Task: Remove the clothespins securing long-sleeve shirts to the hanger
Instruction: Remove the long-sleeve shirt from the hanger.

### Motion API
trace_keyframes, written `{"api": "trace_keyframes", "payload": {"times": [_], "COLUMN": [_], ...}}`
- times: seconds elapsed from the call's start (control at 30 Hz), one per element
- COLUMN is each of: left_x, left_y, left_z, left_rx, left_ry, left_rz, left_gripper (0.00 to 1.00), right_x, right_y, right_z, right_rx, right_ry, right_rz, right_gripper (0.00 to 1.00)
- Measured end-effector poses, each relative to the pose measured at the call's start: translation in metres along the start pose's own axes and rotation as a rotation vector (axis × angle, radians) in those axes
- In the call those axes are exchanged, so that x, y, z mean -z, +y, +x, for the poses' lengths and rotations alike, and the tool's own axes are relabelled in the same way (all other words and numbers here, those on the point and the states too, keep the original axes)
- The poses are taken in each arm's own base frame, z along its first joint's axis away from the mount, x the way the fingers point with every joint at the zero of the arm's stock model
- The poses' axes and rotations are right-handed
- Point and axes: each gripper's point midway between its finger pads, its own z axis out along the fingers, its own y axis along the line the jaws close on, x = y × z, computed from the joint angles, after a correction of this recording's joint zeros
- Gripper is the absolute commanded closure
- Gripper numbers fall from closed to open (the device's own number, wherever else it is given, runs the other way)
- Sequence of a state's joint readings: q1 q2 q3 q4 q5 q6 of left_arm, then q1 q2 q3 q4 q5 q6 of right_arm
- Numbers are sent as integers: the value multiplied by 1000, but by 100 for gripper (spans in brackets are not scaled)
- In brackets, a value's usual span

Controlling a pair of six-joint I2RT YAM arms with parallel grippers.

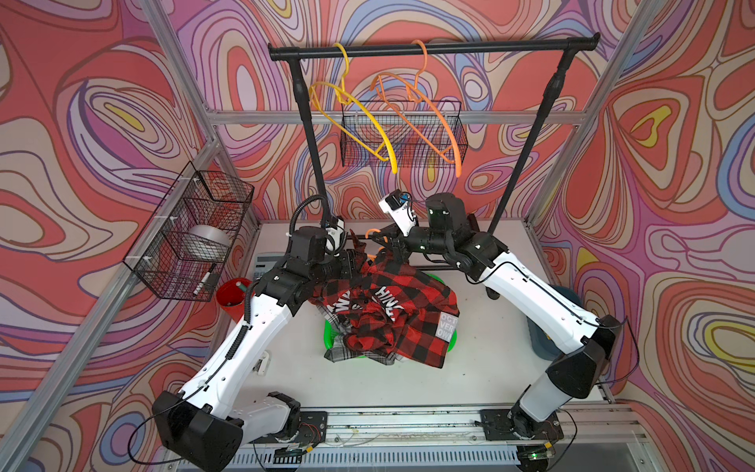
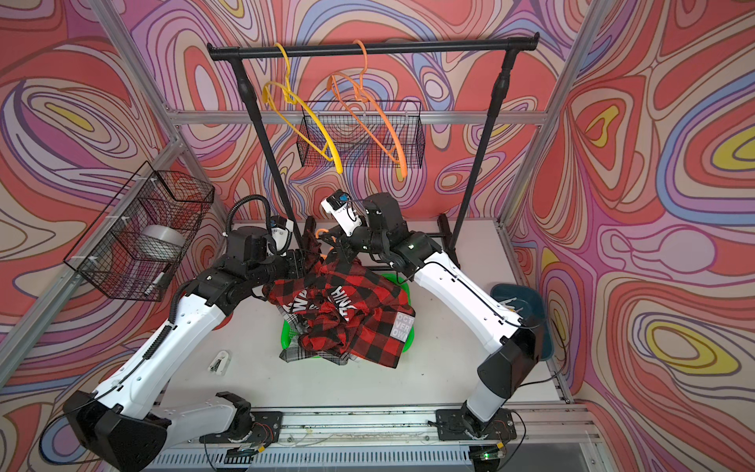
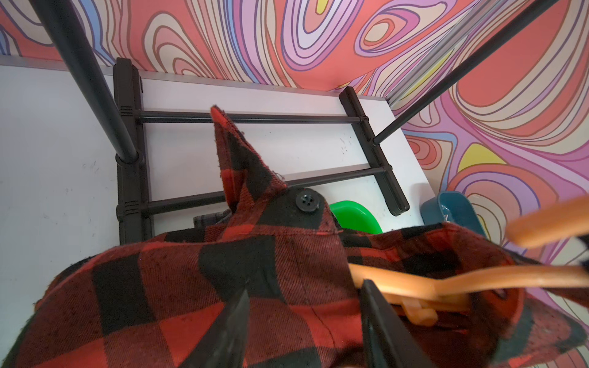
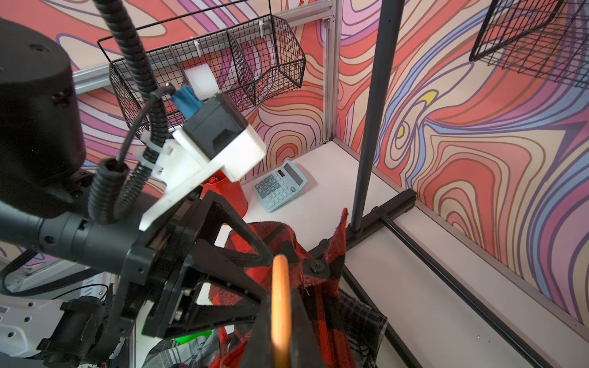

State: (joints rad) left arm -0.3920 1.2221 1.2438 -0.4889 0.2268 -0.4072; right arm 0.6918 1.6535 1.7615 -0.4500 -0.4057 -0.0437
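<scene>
Basket (image 1: 329, 333): plaid shirts (image 1: 392, 323) heaped | left gripper (image 3: 306, 288) parted astride red shirt (image 3: 223, 270) | right gripper (image 4: 280, 306) clamps orange hanger (image 4: 279, 274)

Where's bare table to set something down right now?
Bare: table strip between green basket and front rail; patch between basket and blue bin. Crowded: rear centre, left gripper and right gripper at the red shirt on its orange hanger.

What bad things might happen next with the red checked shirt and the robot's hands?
The left gripper has its jaws open around the red-black shirt, beside the orange hanger. Only cloth shows between them, so closing may just pinch fabric. The right gripper is shut on the thin hanger, so a tug might twist it loose. The shirt would then likely slump onto the green basket.
</scene>
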Motion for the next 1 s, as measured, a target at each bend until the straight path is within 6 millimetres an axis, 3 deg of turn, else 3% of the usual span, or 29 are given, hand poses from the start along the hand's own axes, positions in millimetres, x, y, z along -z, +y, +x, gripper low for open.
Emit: {"api": "trace_keyframes", "payload": {"times": [0.2,0.33,0.4,0.57,0.6,1.0], "left_x": [-5,-12,-13,-14,-15,-20], "left_y": [2,4,5,6,6,21], "left_z": [3,5,7,7,7,4], "left_rx": [4,8,12,17,19,22], "left_ry": [15,31,36,37,38,16], "left_rz": [-5,-11,-13,-16,-15,-93], "left_gripper": [54,61,67,98,100,100], "right_x": [-2,-4,-6,-8,-9,-4], "right_y": [3,5,6,10,12,28], "right_z": [3,9,11,14,14,20], "right_rx": [-1,-4,-5,-4,-4,-6], "right_ry": [6,19,22,23,24,23], "right_rz": [-10,-15,-19,-36,-41,-93], "right_gripper": [100,100,100,100,100,100]}}
